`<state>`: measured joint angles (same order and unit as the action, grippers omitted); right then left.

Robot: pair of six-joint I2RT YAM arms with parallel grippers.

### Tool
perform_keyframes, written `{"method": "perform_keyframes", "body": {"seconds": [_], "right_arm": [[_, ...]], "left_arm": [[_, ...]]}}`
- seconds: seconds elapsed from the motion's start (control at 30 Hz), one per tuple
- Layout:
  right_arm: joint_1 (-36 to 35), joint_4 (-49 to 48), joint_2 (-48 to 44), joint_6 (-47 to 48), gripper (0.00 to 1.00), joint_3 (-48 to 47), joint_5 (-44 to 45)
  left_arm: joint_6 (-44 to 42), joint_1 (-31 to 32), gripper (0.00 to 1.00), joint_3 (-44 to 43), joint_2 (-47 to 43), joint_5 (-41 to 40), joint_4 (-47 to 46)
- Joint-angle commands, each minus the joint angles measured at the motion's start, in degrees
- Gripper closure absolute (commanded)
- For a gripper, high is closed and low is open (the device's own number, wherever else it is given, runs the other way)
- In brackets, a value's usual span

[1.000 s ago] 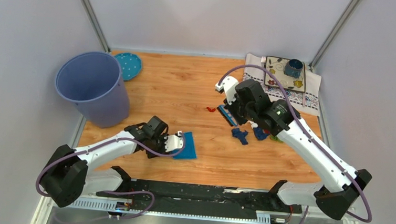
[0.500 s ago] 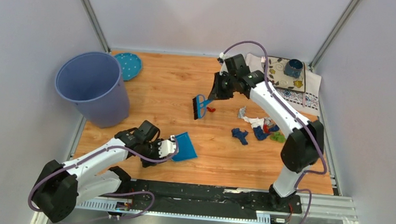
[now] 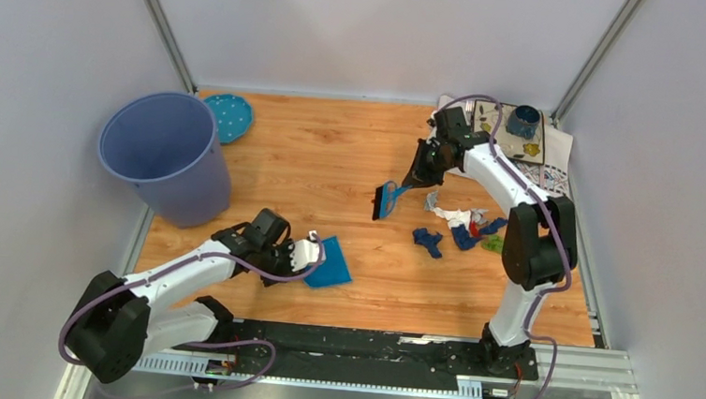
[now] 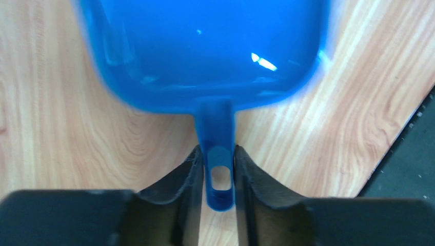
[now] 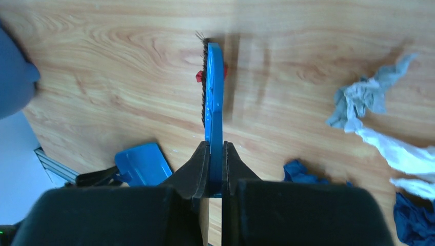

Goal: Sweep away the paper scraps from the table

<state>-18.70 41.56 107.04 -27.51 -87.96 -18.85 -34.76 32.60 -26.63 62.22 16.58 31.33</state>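
Observation:
The paper scraps lie in a loose cluster on the table (image 3: 314, 159) at the right: a white-grey one (image 3: 449, 213), dark blue ones (image 3: 427, 240) and a green one (image 3: 493, 245). In the right wrist view the white-grey scrap (image 5: 367, 100) and a dark blue one (image 5: 302, 171) show, and a small red scrap (image 5: 199, 76) lies beside the bristles. My right gripper (image 3: 418, 176) (image 5: 215, 169) is shut on a blue brush (image 3: 387, 200) (image 5: 214, 87), just left of the cluster. My left gripper (image 3: 303, 255) (image 4: 215, 174) is closing on the handle of a blue dustpan (image 3: 330, 264) (image 4: 205, 51) lying flat on the table.
A large blue bucket (image 3: 160, 153) stands at the left, with a teal dotted disc (image 3: 228, 116) behind it. A patterned white cloth (image 3: 550, 171) with a tray and a blue cup (image 3: 524, 122) lies at the back right. A black rail (image 3: 348, 345) runs along the near edge.
My right arm has swung the brush right, closer to the scrap cluster. My left gripper has closed further on the dustpan handle.

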Motion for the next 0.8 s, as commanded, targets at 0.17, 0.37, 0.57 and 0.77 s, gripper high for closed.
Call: {"method": "perform_keyframes", "body": {"seconds": [0.17,0.37,0.57,0.77], "right_arm": [[0.50,4.93,-17.12,6.14,1.00,7.10,3.73],[0.42,14.22,-24.67,8.78,1.00,3.24,9.34],[-2.30,25.91,-31.10,10.81,1.00,6.83,30.35],[-2.83,27.27,-37.69,7.56,1.00,16.83,37.93]], "left_arm": [[-2.24,-0.17,0.94,1.41,4.05,-4.27,-1.27],[-3.12,-0.17,1.00,0.00,5.90,-4.19,-0.75],[-3.99,-0.17,1.00,-3.25,7.04,-3.83,1.45],[-4.44,-0.17,1.00,-7.29,11.60,-6.47,2.42]]}}
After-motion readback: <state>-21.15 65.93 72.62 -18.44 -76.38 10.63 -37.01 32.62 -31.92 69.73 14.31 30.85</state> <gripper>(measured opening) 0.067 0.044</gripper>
